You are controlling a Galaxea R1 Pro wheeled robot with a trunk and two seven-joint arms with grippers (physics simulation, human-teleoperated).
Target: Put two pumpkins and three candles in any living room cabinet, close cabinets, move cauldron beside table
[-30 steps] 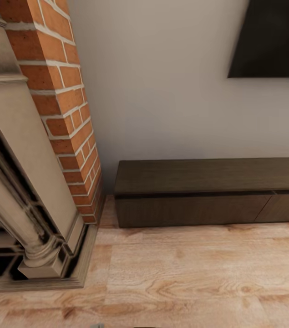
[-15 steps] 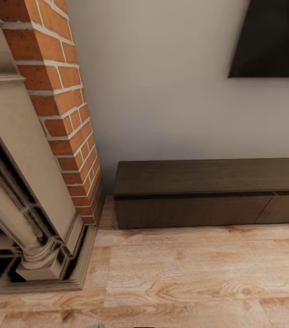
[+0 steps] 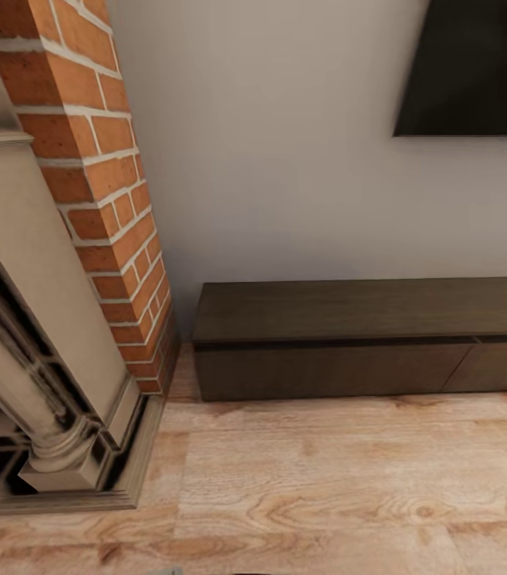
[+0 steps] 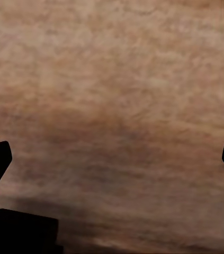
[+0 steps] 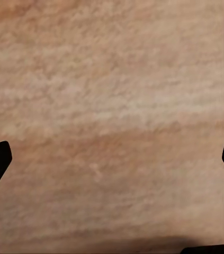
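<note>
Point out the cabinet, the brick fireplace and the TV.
cabinet (image 3: 349,310), head view, on its flat top.
fireplace (image 3: 113,239), head view, on its brick side.
TV (image 3: 477,64), head view, on its dark screen.

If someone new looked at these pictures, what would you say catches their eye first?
Probably the red-brick fireplace column at the head view's left, with its ornate grey surround below. Next, the long, low dark-brown wooden cabinet against the pale wall, drawers shut, under a black wall screen. Both wrist views show light wood-plank floor.
</note>
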